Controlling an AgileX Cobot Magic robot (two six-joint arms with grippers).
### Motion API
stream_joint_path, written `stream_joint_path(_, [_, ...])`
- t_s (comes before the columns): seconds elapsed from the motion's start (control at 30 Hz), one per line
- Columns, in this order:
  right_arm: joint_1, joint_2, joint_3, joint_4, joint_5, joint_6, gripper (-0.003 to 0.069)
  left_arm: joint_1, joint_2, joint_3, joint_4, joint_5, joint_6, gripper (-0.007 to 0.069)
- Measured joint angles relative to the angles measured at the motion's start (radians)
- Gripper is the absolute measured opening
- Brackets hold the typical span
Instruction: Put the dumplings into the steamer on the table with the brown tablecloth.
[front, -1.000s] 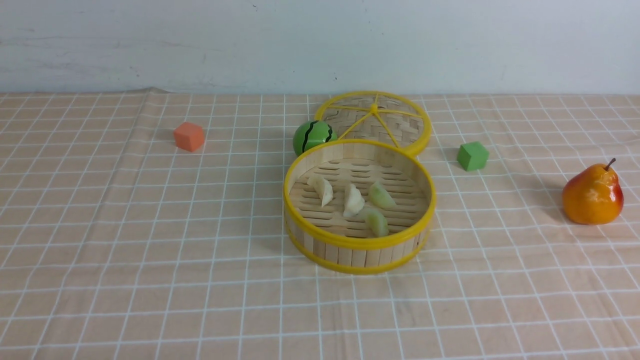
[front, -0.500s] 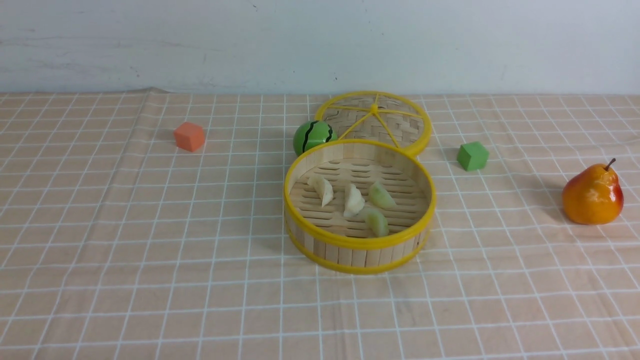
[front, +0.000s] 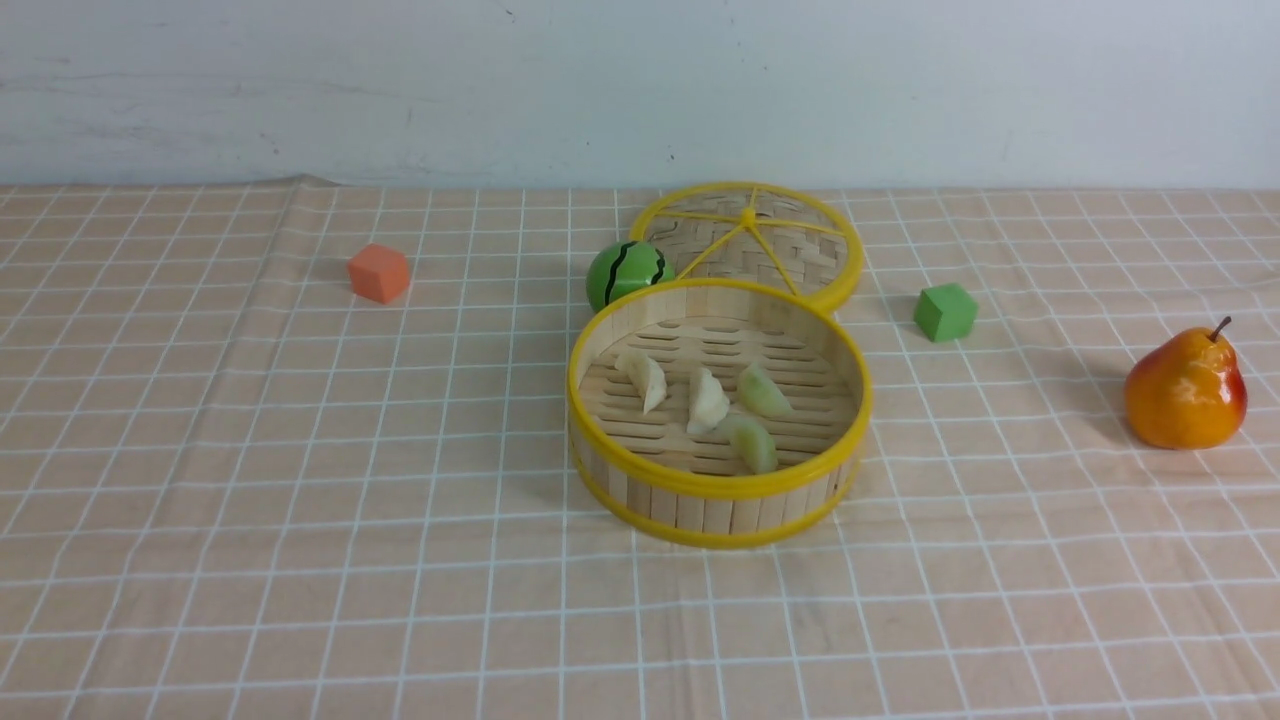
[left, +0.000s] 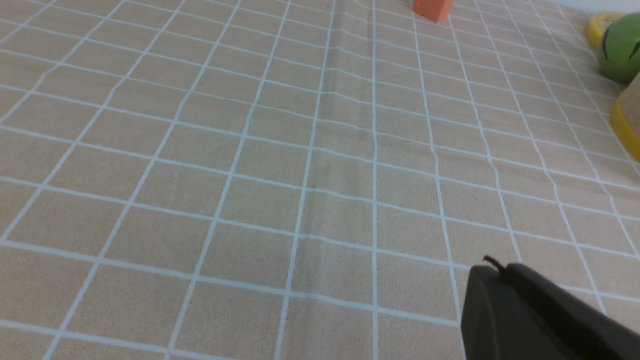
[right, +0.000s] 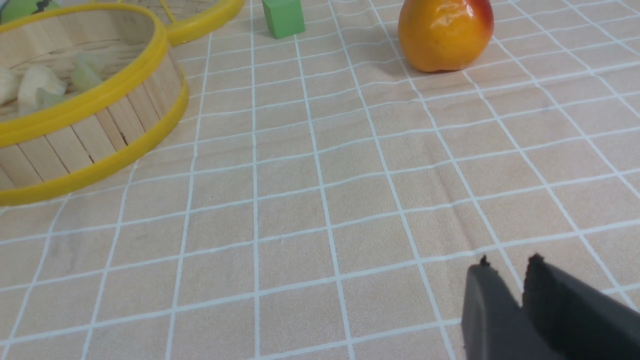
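The steamer (front: 720, 485) stands mid-table on the brown tablecloth (front: 300, 450). Inside it lie two whitish dumplings (front: 645, 380) (front: 707, 400) and two pale green ones (front: 764, 391) (front: 755, 443). Neither arm shows in the front view. In the left wrist view my left gripper (left: 492, 267) hangs shut over bare cloth, nothing in it. In the right wrist view my right gripper (right: 507, 265) is open by a narrow gap, empty, over cloth to the right of the steamer (right: 85, 107), where some dumplings (right: 40, 82) show over the rim.
The flat woven lid (front: 760, 250) lies behind the steamer, with a green striped ball (front: 627, 272) at its left. An orange cube (front: 379, 273) sits far left, a green cube (front: 945, 312) to the right, and a pear (front: 1186, 391) near the right edge.
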Motion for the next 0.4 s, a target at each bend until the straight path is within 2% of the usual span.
stream_joint_path(0.4, [0.000, 0.000, 0.000, 0.000, 0.000, -0.001, 0.0126, 0.000, 0.000, 0.000, 0.000, 0.000, 0.000, 0.0000])
